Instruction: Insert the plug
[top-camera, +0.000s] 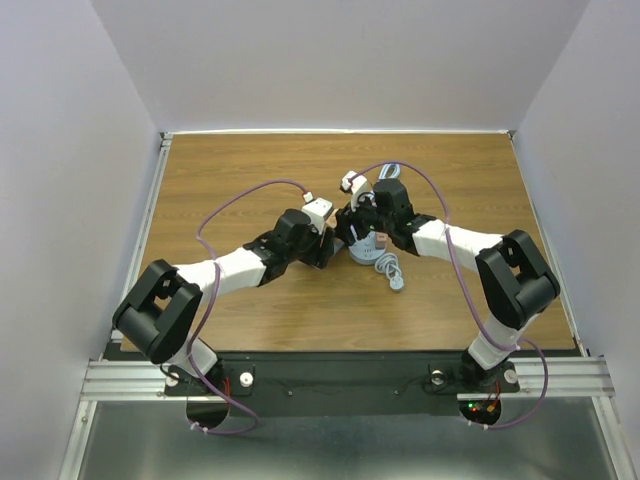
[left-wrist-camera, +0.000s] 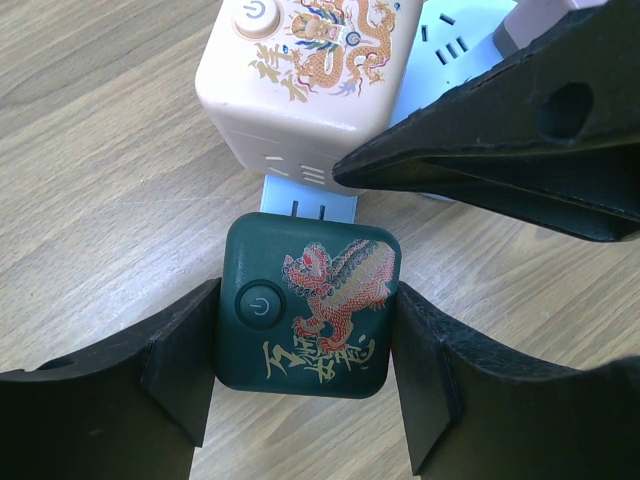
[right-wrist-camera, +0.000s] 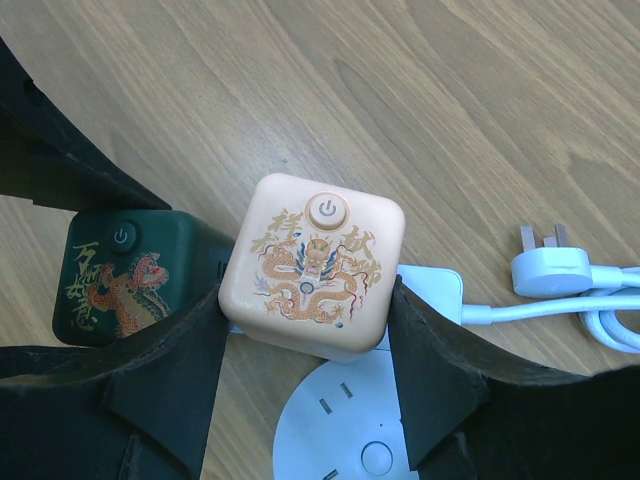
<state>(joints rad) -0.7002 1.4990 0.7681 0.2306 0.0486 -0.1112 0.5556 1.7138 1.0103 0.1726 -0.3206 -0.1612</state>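
1. Top view: both arms meet mid-worktop (top-camera: 250, 310). The left gripper (top-camera: 328, 247) and right gripper (top-camera: 362, 228) are nearly nose to nose, and a coiled white lead (top-camera: 391, 271) lies just beside them. The cubes are too small here to tell apart.
2. Left wrist:
   - The left gripper is pinching the green cube (left-wrist-camera: 305, 305) by its two side faces, fingers (left-wrist-camera: 180, 370) flat on the plastic.
   - The cube's prongs (left-wrist-camera: 310, 211) point at the slotted side of the cream cube (left-wrist-camera: 310, 70) and are visible. They are at the slots, but I can't tell if the tips are in, so I judge it not seated.
   - One right gripper finger crosses the upper right, with the round white socket hub (left-wrist-camera: 455, 50) behind it.
3. Right wrist: the right gripper clamps the cream cube on opposite sides, holding it over the hub. The green cube sits just to its left. A white plug (right-wrist-camera: 548, 268) lies loose on the worktop, well apart.
4. Handling, my judgement:
   - Both cubes are rigid moulded plastic, light, with glossy and fairly slick faces and rounded corners.
   - Side-face grips are right because they keep the prong face and slots clear.
   - The prongs are the weak point. Push straight along their axis, since any tilt risks jamming or the cube twisting in the pads.
5. Containers: none in view. At least one of the hub's sockets is occupied.
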